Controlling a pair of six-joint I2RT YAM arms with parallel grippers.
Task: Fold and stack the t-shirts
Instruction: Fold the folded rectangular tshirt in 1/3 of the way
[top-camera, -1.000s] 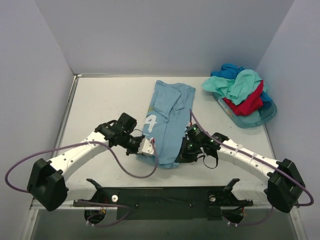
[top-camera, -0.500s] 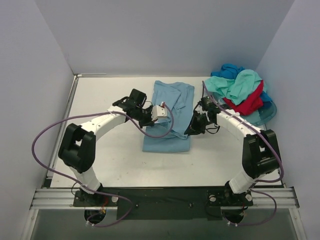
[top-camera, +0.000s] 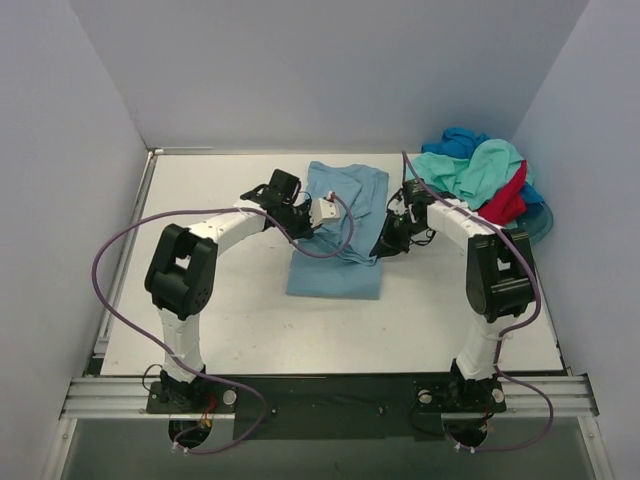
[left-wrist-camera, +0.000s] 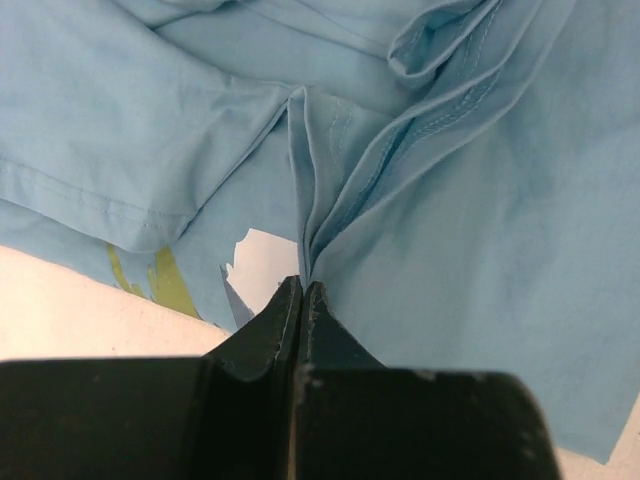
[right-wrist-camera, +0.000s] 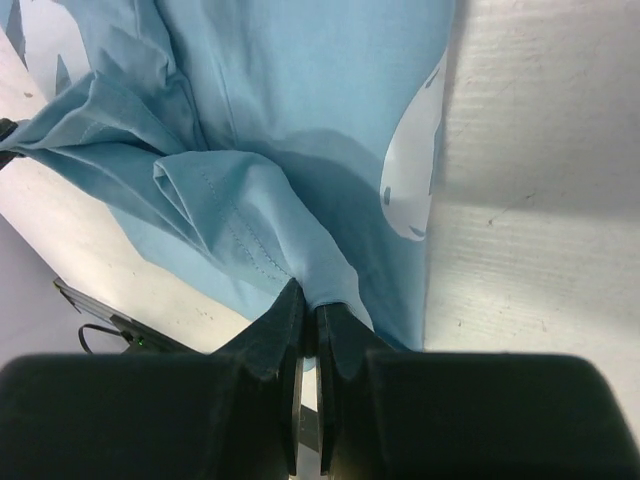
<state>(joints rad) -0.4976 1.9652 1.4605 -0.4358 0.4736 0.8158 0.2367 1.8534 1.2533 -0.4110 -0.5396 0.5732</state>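
Note:
A light sky-blue t-shirt (top-camera: 338, 240) lies mid-table, its near part doubled over towards the back. My left gripper (top-camera: 316, 218) is shut on a pinched fold at its left edge; the wrist view shows the cloth (left-wrist-camera: 420, 200) bunched between the closed jaws (left-wrist-camera: 302, 292). My right gripper (top-camera: 384, 243) is shut on the shirt's right edge; its wrist view shows a seamed fold (right-wrist-camera: 250, 230) held at the tips (right-wrist-camera: 310, 305). More t-shirts, mint-green (top-camera: 470, 170), red (top-camera: 498, 208) and deeper blue (top-camera: 456, 138), lie piled at the back right.
The pile sits in a translucent teal tub (top-camera: 535, 228) at the right wall. Both arms reach far across the table. Grey walls close in the left, back and right. A black rail (top-camera: 320, 395) runs along the near edge.
Both grippers have carried the shirt's near edge from the front of the table towards the back, folding the shirt over itself. The shirt looks shorter now.

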